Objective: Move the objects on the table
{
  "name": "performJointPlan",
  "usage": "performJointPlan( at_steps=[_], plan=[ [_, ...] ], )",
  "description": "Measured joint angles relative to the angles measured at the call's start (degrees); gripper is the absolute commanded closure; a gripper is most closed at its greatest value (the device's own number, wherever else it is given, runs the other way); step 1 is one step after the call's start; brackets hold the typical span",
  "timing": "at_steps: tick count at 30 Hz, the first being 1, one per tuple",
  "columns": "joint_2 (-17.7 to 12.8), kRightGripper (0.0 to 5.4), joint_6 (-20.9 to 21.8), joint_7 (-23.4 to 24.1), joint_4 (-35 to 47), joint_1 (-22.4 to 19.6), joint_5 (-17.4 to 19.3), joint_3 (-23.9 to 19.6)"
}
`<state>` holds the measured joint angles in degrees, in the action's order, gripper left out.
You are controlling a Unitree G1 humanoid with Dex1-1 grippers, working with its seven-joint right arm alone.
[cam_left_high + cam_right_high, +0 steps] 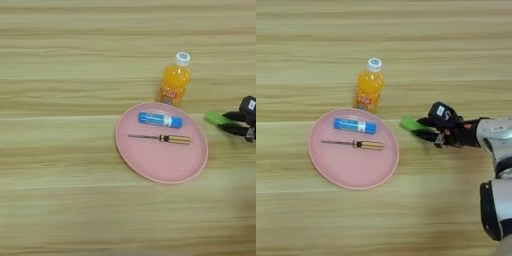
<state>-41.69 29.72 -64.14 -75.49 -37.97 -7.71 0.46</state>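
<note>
1. Table (60,60): light wood with horizontal grain; it fills both views.
2. Plate (351,175): pink, round, flat on the table near centre.
3. Tube (355,125): blue and white, lying on the far part of the plate, long axis roughly left-right.
4. Screwdriver (354,144): on the plate just nearer than the tube and roughly parallel to it. The amber handle is on the right, the thin shaft points left. The two are close but apart.
5. Bottle (369,85): orange drink, white cap, upright on the table just beyond the plate's far edge. It is off the plate.
6. Green piece (412,124): small oblong, just right of the plate's rim and off the plate. I cannot tell whether it rests on the table or is lifted.
7. Right gripper (423,128): comes in from the right on a silver forearm (496,135). The two black fingers (428,121) sit one on the far side and one on the near side of the green piece's right end, pinching it. The left end sticks out toward the plate.
</note>
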Motion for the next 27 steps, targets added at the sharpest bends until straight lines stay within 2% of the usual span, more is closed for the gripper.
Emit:
performJointPlan(
  at_steps=[10, 11, 19, 21, 27],
  plan=[
    [0.59, 4.01, -0.34, 0.49, -0.28, 0.22, -0.56, 0.05],
    [0.59, 3.64, -0.34, 0.67, -0.27, 0.22, -0.77, 0.07],
    [0.64, 2.68, -0.42, 1.52, -0.34, 0.30, -1.49, 0.19],
    [0.64, 2.15, -0.35, 1.66, -0.32, 0.30, -1.47, 0.08],
    [0.83, 1.60, 0.24, 1.12, -0.25, 0.28, -1.17, -0.55]
  ],
)
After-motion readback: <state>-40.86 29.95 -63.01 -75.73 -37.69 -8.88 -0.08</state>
